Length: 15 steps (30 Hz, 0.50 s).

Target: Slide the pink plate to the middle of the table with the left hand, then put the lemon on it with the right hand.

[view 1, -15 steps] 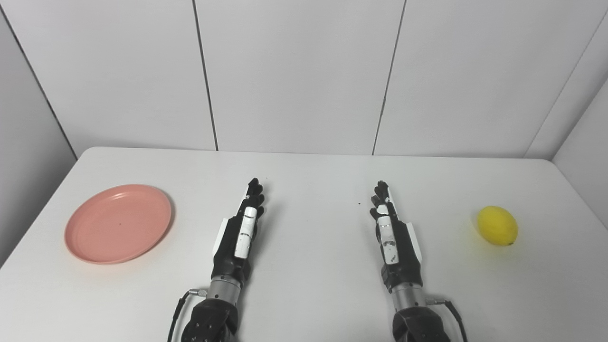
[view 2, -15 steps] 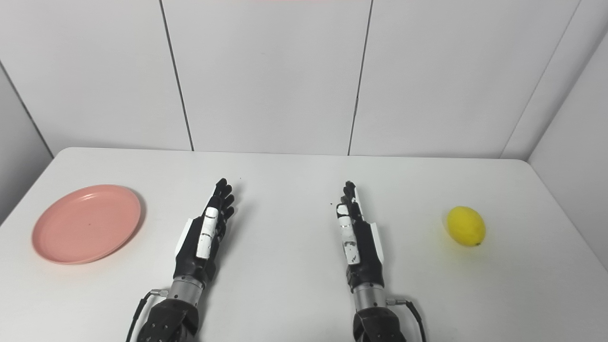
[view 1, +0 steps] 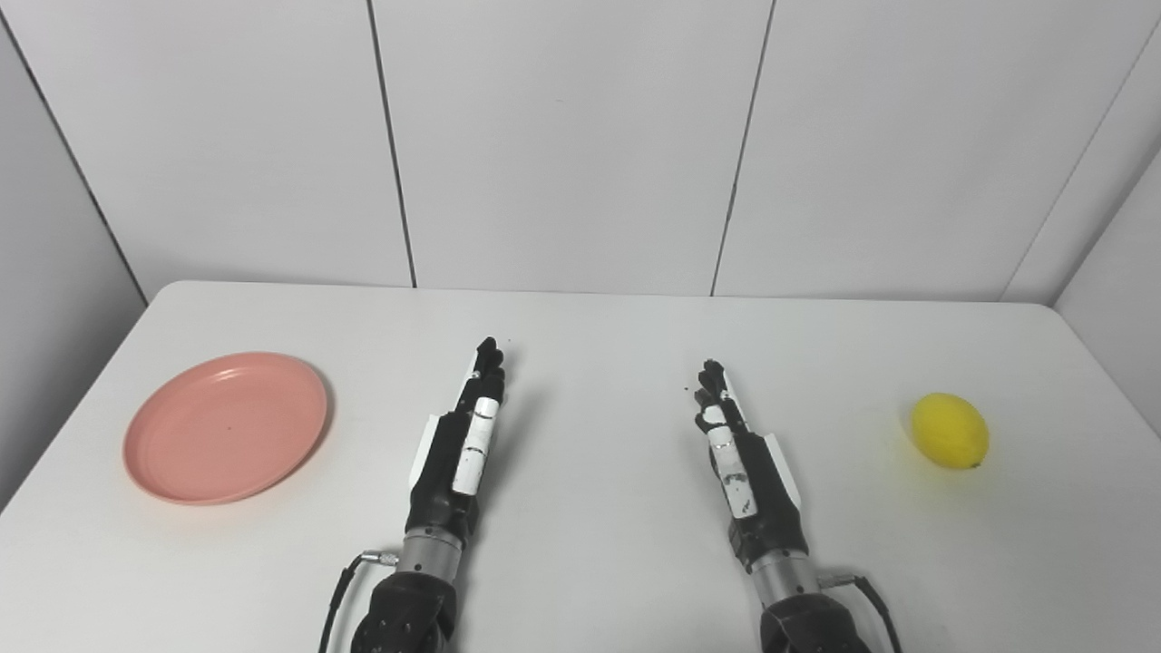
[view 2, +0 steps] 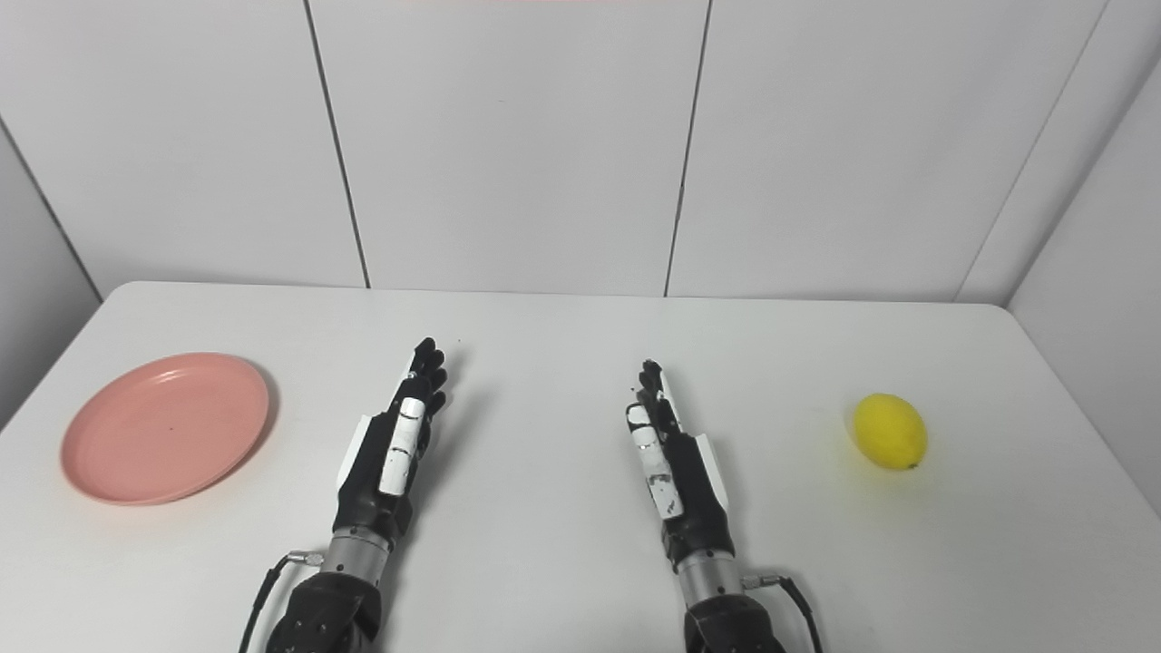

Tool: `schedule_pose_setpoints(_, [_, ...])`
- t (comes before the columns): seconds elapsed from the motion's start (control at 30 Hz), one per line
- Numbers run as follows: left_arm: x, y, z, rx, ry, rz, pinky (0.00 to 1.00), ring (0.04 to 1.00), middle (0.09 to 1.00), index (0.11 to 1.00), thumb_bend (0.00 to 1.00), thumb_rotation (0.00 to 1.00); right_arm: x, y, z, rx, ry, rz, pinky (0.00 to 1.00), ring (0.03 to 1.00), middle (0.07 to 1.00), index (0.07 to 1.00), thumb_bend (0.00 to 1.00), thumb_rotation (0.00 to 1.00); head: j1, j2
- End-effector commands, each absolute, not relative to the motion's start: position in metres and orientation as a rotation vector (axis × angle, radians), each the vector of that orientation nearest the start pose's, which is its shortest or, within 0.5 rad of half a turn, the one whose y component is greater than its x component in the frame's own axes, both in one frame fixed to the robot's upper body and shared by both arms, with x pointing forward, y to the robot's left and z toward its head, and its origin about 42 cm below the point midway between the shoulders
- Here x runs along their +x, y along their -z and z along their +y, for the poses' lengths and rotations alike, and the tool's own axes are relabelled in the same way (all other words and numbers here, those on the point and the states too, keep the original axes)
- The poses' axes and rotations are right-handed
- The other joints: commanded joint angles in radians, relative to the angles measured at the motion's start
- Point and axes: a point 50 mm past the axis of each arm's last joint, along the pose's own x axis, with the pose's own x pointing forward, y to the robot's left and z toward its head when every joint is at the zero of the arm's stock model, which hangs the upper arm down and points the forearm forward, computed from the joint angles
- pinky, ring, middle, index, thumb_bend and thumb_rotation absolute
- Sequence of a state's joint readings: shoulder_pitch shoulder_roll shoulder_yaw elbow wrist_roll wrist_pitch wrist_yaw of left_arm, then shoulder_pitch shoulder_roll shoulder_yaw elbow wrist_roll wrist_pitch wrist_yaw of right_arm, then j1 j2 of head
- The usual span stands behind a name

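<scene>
A pink plate (view 1: pixel 225 426) lies empty at the left side of the white table (view 1: pixel 599 345). A yellow lemon (view 1: pixel 949 431) lies at the right side. My left hand (view 1: pixel 458 449) rests near the table's middle, fingers stretched forward, open and empty, well right of the plate. My right hand (view 1: pixel 739 462) lies beside it, fingers stretched forward, open and empty, well left of the lemon. Both also show in the right eye view: left hand (view 2: pixel 390 453), right hand (view 2: pixel 671 462).
White wall panels (view 1: pixel 562 136) stand behind the table's far edge. The table's left and right edges lie close to the plate and the lemon.
My right hand has drawn back a little toward me and shifted slightly left. My left hand has barely moved. Plate and lemon have not moved.
</scene>
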<state>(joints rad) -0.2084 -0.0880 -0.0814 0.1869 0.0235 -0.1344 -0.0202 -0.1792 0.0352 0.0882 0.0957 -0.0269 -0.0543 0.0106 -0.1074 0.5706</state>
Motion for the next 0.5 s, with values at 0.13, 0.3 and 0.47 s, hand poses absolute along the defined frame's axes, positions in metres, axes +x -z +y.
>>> schedule_pose_setpoints(0.13, [0.3284, -0.0884, 0.1396, -0.039, 0.149, -0.074, 1.0, 1.0, 1.0, 1.0, 0.64, 1.0, 0.3428, -0.1417, -0.1563, -0.019, -0.166, -0.202, 1.0, 1.0, 1.0, 1.0, 0.73, 1.0, 0.009, -0.007])
schedule_pose_setpoints(0.3, [0.3275, -0.088, 0.1393, -0.043, 0.147, -0.08, 1.0, 1.0, 1.0, 1.0, 0.64, 1.0, 0.3427, -0.1411, -0.152, -0.007, -0.135, -0.199, 1.0, 1.0, 1.0, 1.0, 0.74, 1.0, 0.003, -0.015])
schedule_pose_setpoints(0.47, [0.3274, -0.0874, 0.1389, -0.049, 0.154, -0.071, 1.0, 1.0, 1.0, 1.0, 0.64, 1.0, 0.3438, -0.1417, -0.1526, 0.004, -0.124, -0.216, 1.0, 1.0, 1.0, 1.0, 0.71, 1.0, 0.004, -0.016])
